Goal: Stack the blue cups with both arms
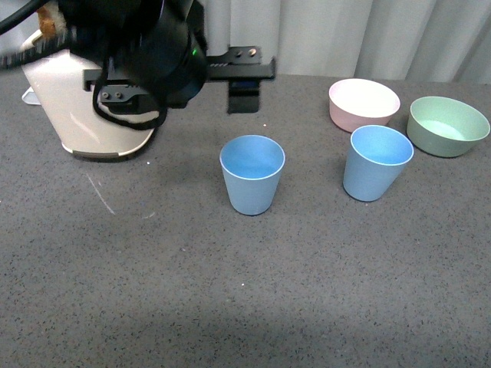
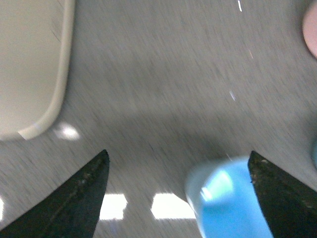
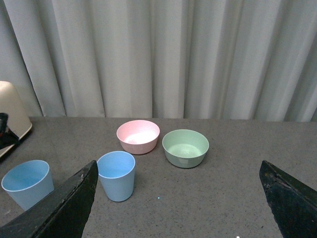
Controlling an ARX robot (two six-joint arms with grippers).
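Front view, Tom asks: where are the blue cups?

Nia: Both stand on the gray tabletop, mouths up. The first blue cup is in the middle. The second blue cup stands well apart from it, just beside the pink bowl and near the green bowl. They are not stacked yet.

Tom: And the arms?

Nia: Only the left arm shows. It hangs in front of the cream toaster. The left tool is up behind the first blue cup and touches nothing. I think it is there because that cup is the nearer one.

Tom: Left wrist view now.

Nia: It is smeared, so I am not sure. The blue thing is probably the first blue cup. It sits between the two black fingers, closer to one. The left tool is spread wide and holds nothing. It is closing now.

Tom: Right wrist view?

Nia: The right tool is spread wide too, and it is empty. It is well apart from the cups. The second blue cup is closer to it, and the first blue cup is further off by the toaster. I guess the second cup is meant for it. With mouths up, one cup can drop into the other.
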